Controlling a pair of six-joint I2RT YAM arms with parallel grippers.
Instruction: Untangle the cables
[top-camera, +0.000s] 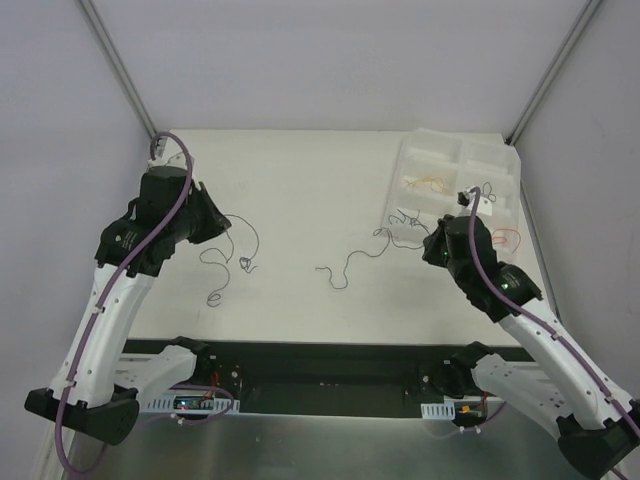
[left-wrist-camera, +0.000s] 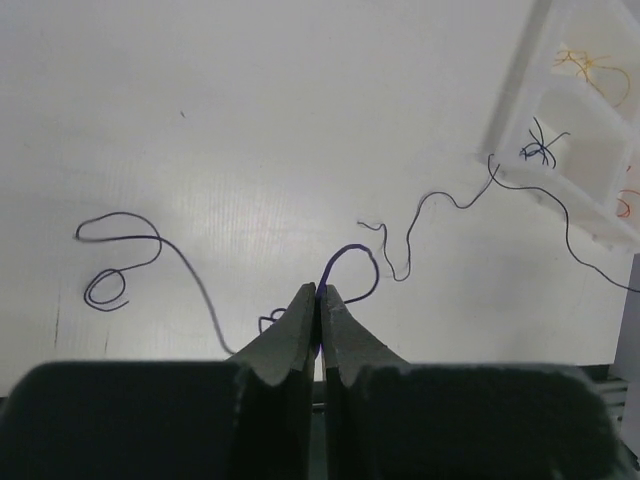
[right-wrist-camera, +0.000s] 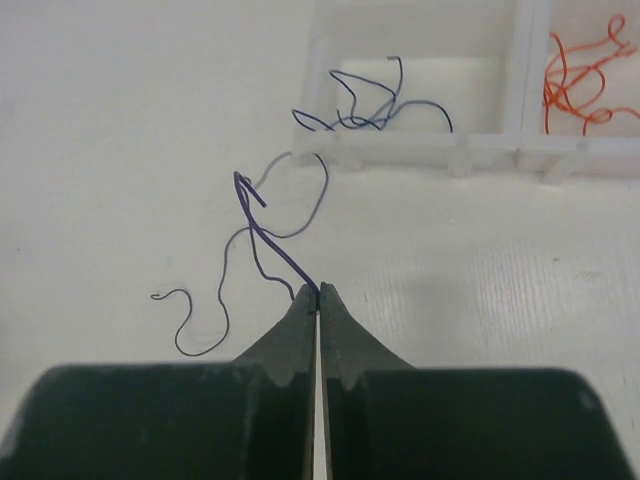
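Observation:
My left gripper (top-camera: 220, 228) (left-wrist-camera: 320, 292) is shut on a thin purple wire (left-wrist-camera: 352, 258) that curls over the table to my left (top-camera: 240, 250). My right gripper (top-camera: 428, 246) (right-wrist-camera: 318, 291) is shut on another purple wire (right-wrist-camera: 262, 228). That wire trails left across the table's middle (top-camera: 348, 266) and up to the white tray's near wall. More wires lie in the tray: purple-blue (right-wrist-camera: 385, 108), orange-red (right-wrist-camera: 578, 82), black (left-wrist-camera: 540, 150) and orange (top-camera: 432, 184).
The white compartmented tray (top-camera: 412, 142) (right-wrist-camera: 455, 152) stands at the back right, right behind my right gripper. Metal frame posts rise at both back corners. The table's front edge runs just above the arm bases.

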